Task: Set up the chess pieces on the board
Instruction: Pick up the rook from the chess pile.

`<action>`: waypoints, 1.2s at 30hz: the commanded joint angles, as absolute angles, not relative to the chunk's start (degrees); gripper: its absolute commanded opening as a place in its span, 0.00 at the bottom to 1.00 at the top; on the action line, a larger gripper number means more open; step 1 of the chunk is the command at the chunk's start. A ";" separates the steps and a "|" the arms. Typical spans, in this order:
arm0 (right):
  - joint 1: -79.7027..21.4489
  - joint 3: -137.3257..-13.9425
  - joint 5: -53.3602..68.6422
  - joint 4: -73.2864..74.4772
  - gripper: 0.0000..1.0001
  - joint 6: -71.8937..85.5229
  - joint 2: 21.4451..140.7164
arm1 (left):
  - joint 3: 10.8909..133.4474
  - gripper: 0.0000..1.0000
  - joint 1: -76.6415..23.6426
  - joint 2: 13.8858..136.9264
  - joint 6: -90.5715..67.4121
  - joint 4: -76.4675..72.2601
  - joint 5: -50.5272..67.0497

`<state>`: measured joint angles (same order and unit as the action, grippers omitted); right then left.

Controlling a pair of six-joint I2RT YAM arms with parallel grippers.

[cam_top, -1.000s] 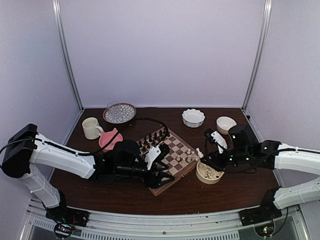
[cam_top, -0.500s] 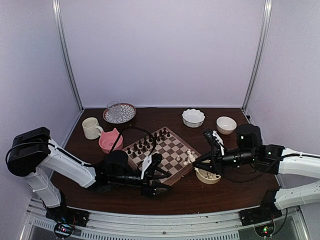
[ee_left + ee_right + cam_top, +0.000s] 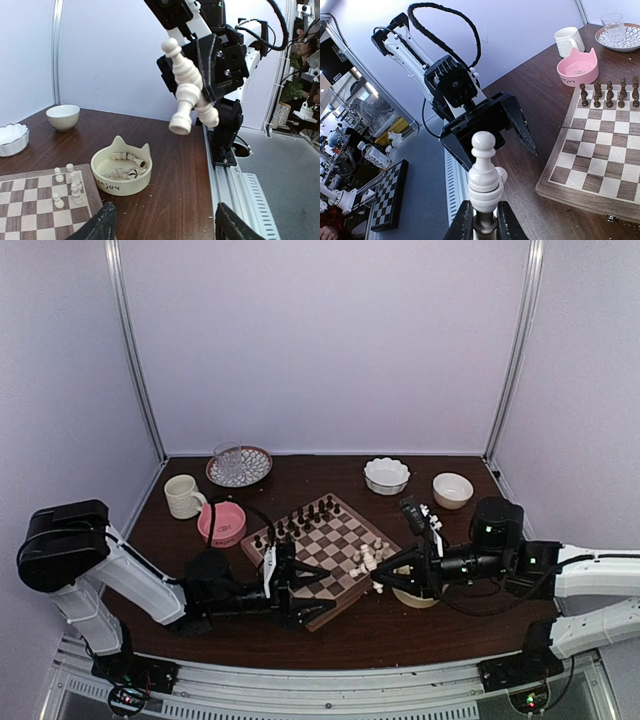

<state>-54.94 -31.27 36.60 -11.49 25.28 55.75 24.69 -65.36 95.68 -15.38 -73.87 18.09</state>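
Note:
The wooden board (image 3: 322,545) lies mid-table, with dark pieces (image 3: 295,523) along its far left side and a few cream-white chess pieces (image 3: 365,559) near its right corner. My right gripper (image 3: 381,576) hovers by that corner, shut on a cream piece (image 3: 484,175) that stands up between its jaws (image 3: 483,216). From the left wrist view it seems to hold two cream pieces (image 3: 189,92). My left gripper (image 3: 305,592) is open and empty at the board's near edge, facing the right gripper; its fingers (image 3: 102,226) show at the bottom of its own view.
A cream cat-ear bowl (image 3: 121,172) with several cream pieces stands right of the board, half hidden in the top view (image 3: 412,597). Behind are a pink bowl (image 3: 222,523), mug (image 3: 183,496), glass on a plate (image 3: 238,465) and two white bowls (image 3: 386,475) (image 3: 452,489).
My right gripper has moved left from the cream bowl toward the board's right corner with the piece. My left gripper has risen a little at the board's near edge, still open.

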 commanded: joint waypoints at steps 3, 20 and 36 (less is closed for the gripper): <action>-58.62 -30.41 32.19 -19.90 0.06 30.58 58.15 | 22.64 0.67 -67.22 94.21 -5.47 -80.95 12.02; -63.08 -32.00 29.35 -25.70 0.06 33.89 66.52 | 20.89 0.62 -69.79 91.52 4.88 -80.95 9.16; -63.91 -32.24 29.53 -29.22 0.06 35.06 68.73 | 20.75 0.40 -70.00 91.41 5.62 -80.99 9.28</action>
